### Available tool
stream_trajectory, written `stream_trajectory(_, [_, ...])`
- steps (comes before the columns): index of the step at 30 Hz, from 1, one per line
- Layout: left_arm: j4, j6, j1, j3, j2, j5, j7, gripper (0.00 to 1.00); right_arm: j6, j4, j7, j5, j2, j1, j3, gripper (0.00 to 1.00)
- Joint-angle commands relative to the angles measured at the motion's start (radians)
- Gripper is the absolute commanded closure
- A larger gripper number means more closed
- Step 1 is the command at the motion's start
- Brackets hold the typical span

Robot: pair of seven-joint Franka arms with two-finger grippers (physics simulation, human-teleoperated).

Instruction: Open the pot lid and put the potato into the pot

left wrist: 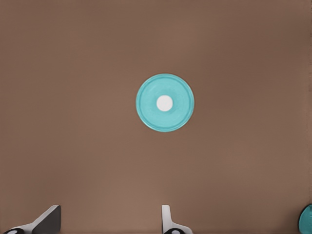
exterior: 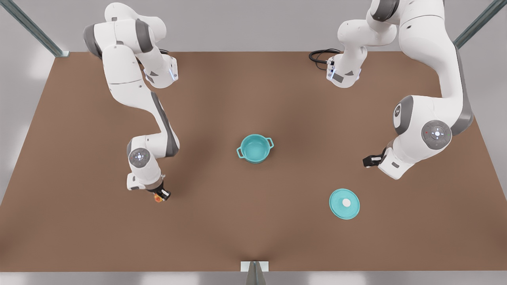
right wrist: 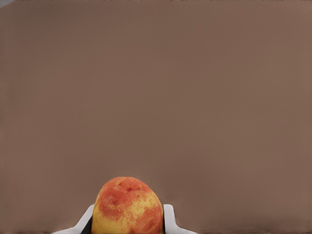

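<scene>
The right gripper [exterior: 161, 195], at the front view's left, has its two fingers closed against the sides of the single small oval potato [right wrist: 127, 207], yellow with orange-red blotches; in the right wrist view the pale fingertips [right wrist: 168, 217] flank the lump on both sides. Whether the potato is lifted off the brown table [exterior: 253, 237] or rests on it cannot be told.

The left gripper [left wrist: 109, 222], on the arm at the front view's right, hangs with its fingers spread wide and nothing between them. It is waiting above bare table, with the one flat round teal pot lid [exterior: 344, 203] and its white centre knob lying flat well apart from the fingers, at about seven o'clock from that wrist in the front view.

The one small round teal pot [exterior: 255, 148], with two loop handles, stands open near the table's middle, its teal inside empty. From the right gripper it lies at roughly two o'clock in the front view, well apart, with nothing between. The potato's long axis cannot be told. The lid step looks done; the carry to the pot falls to the right arm, which already holds the potato.

Counted: one potato, one pot, one lid, two grippers.
</scene>
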Motion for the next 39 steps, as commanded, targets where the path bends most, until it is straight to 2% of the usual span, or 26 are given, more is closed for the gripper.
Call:
stream_trajectory(1, [0.001,0.008,0.001,0.0,-0.001,-0.002,0.055,0.0,-0.08,0.001,0.076,0.013,-0.024,0.016,0.001,0.47])
stream_trajectory(12, [0.0,0.016,0.001,0.001,0.004,-0.002,0.055,0.0,-0.278,-0.006,0.146,0.065,-0.159,0.142,0.004,0.47])
stream_trajectory(20, [0.001,0.018,0.001,0.001,0.005,-0.002,0.055,0.0,-0.305,-0.002,0.358,0.134,-0.184,0.355,0.006,0.47])
stream_trajectory(26, [0.001,0.018,0.001,0.001,0.005,-0.002,0.055,0.0,-0.305,0.033,0.473,0.231,-0.162,0.493,0.003,0.48])
stream_trajectory(31, [0.001,0.018,0.001,0.001,0.008,-0.002,0.056,0.0,-0.305,0.106,0.579,0.236,-0.086,0.598,0.001,0.48])
stream_trajectory(39, [0.001,0.018,0.003,0.001,0.008,-0.002,0.056,0.0,-0.267,0.142,0.584,0.254,0.028,0.627,-0.002,0.48])
